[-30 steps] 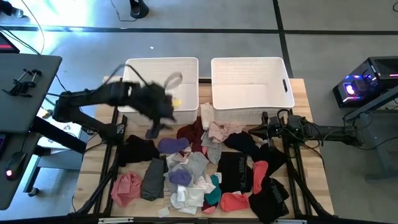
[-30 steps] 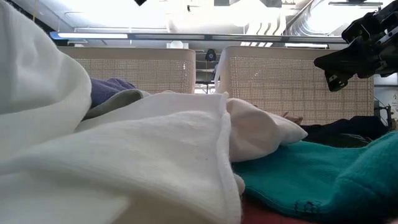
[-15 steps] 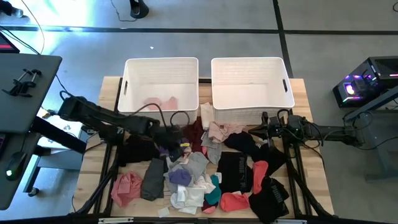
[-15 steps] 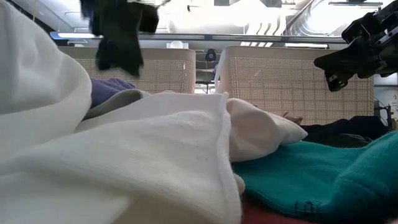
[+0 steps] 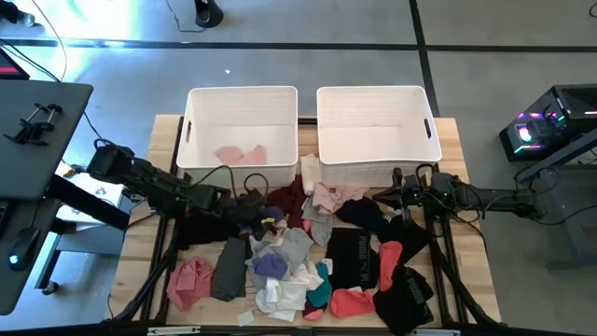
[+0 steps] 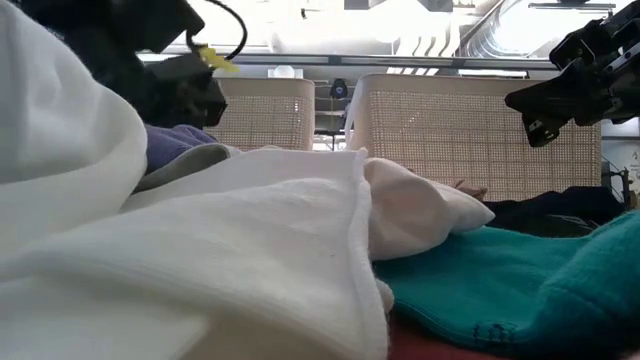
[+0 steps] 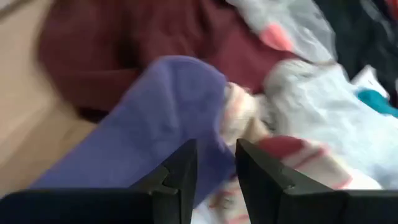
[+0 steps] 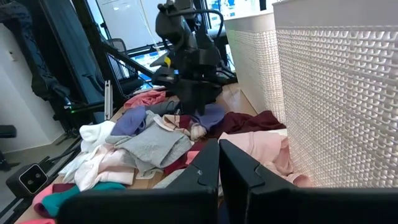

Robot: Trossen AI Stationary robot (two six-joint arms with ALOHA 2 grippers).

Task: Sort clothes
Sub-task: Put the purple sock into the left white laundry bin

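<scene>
Two white baskets (image 5: 242, 131) with a fine lattice pattern stand on a pale wooden table (image 5: 166, 126). The left one holds a light pink garment (image 5: 240, 154). The clothes (image 5: 308, 252) in the pile are black, maroon, pale pink, coral, grey, white, teal and lavender. A lavender sock (image 7: 155, 124) lies beside a maroon piece (image 7: 124, 43). One white sock has red stripes (image 7: 298, 155). Both arms are black.

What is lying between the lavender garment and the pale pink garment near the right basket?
In the high view, a maroon garment lies between the lavender garment and the pale pink garment.
</scene>
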